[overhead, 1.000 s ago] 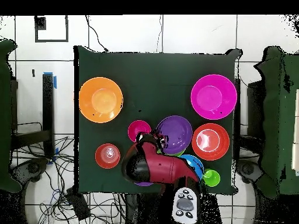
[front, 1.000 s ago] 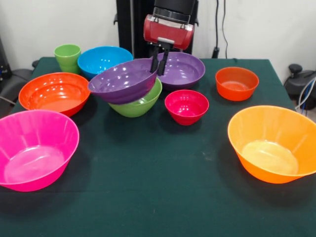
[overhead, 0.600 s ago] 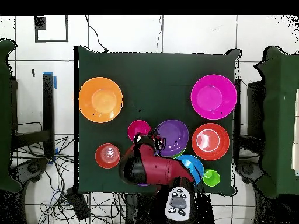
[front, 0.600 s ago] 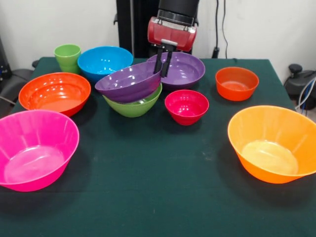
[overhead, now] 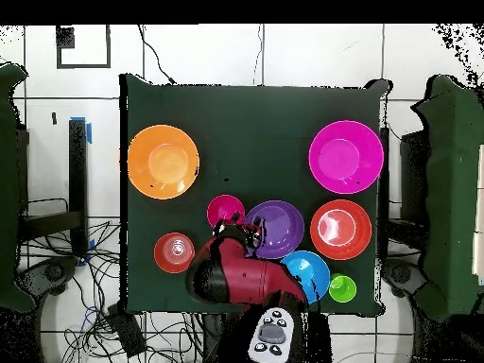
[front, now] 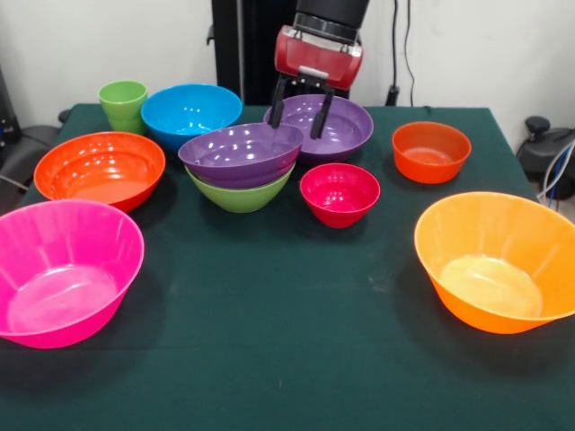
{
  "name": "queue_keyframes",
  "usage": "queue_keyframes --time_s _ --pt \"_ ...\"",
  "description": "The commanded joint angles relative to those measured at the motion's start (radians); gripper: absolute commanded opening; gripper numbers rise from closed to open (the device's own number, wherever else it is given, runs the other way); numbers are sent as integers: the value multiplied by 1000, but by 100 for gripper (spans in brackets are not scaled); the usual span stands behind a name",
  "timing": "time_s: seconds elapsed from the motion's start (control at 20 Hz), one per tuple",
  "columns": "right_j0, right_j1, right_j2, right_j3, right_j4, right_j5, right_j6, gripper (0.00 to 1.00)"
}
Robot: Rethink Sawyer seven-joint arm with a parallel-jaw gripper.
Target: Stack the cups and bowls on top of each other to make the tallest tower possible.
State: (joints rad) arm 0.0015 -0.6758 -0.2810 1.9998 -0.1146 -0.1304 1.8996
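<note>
The gripper (front: 299, 105) hangs spread wide, holding nothing, at two o'clock of the purple bowl (front: 239, 151); descending could knock it off the green bowl (front: 241, 195).

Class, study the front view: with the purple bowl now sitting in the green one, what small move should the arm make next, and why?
Probably lift straight up and clear. The end effector is open, and the purple bowl sits nested, though slightly tilted, in the green bowl, so the stack is placed. Rising first avoids knocking it or the second purple bowl behind before reaching for another bowl.
</note>
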Motion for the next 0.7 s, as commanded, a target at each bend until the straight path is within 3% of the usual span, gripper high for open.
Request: queue_keyframes --time_s 0.05,0.25,0.7 --pt "5 -19 53 50 49 60 188 100" --pt "4 -68 84 74 65 63 208 100" --pt "51 -28 114 39 147 42 250 100"
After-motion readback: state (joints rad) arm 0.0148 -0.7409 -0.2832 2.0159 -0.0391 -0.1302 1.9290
